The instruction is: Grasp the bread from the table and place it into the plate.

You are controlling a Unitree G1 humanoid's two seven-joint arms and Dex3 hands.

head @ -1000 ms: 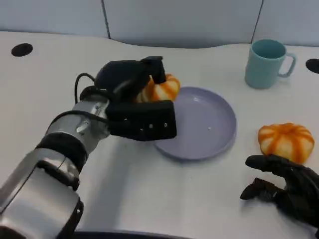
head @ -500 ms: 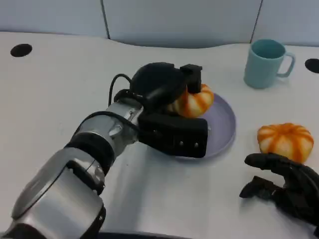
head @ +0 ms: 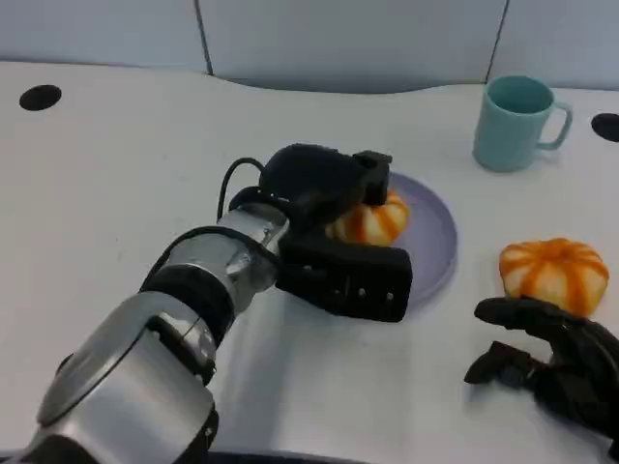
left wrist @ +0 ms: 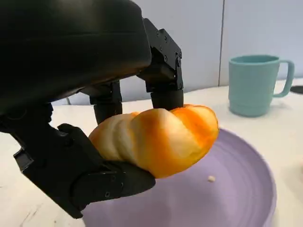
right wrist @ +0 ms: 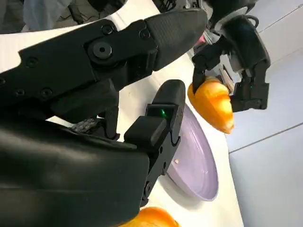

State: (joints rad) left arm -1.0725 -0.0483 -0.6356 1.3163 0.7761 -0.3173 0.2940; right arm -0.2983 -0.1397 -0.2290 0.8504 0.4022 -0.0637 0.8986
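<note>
My left hand [head: 324,208] grips an orange-striped bread roll [head: 369,218] over the lavender plate [head: 435,237]. In the left wrist view the roll [left wrist: 158,139] sits between my fingers [left wrist: 163,90] just above the plate's surface [left wrist: 227,203]. The right wrist view shows the same roll [right wrist: 213,104] held above the plate [right wrist: 196,163] by the left hand [right wrist: 244,52]. A second orange-striped roll [head: 553,273] lies on the table at the right. My right hand [head: 551,367] hovers above the table just in front of it, fingers apart and holding nothing.
A teal mug [head: 517,121] stands at the back right, also seen in the left wrist view as the mug [left wrist: 255,84] beyond the plate. Two black holes [head: 41,97] mark the white table's far corners.
My left hand has carried the roll rightward from the plate's left edge to over the plate, then lowered it slightly. The right hand has not moved.
</note>
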